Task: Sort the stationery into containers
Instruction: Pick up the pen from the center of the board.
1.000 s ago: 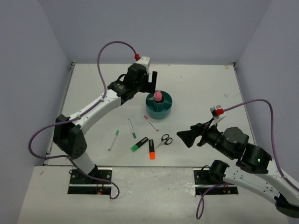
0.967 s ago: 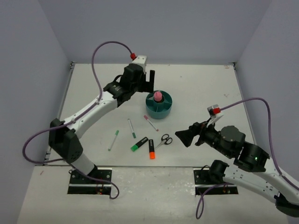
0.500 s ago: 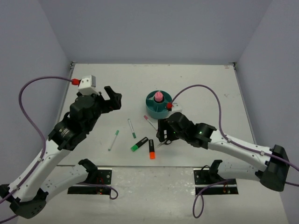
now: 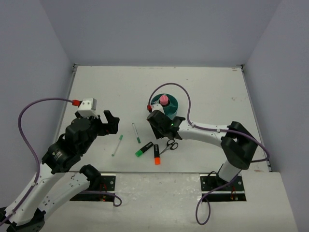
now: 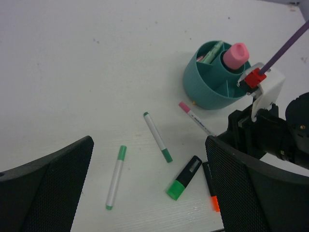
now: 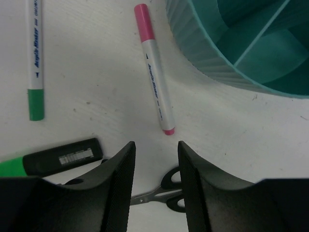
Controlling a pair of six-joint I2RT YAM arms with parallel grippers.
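Note:
The teal organizer (image 4: pixel 170 112) stands mid-table with a pink-capped glue stick (image 4: pixel 164 100) upright in it. In front of it lie two green-tipped pens (image 4: pixel 136 133) (image 4: pixel 117 144), a pink-tipped pen (image 6: pixel 155 84), a green highlighter (image 4: pixel 144 149), an orange highlighter (image 4: pixel 156 154) and small black-handled scissors (image 4: pixel 170 144). My right gripper (image 6: pixel 156 147) hangs low over the pink-tipped pen, its jaws narrowed but apart, with nothing gripped. My left gripper (image 5: pixel 149 193) is wide open and empty, high above the pens (image 5: pixel 116 176) at the left.
White walls close in the table on three sides. The right arm's purple cable (image 4: pixel 186 99) loops over the organizer. In the left wrist view the organizer (image 5: pixel 207 89) holds a green item in one back compartment.
The left arm pulled back from the organizer to the near left. The right arm swung in from the right to hover over the pink-tipped pen, and its jaws have narrowed.

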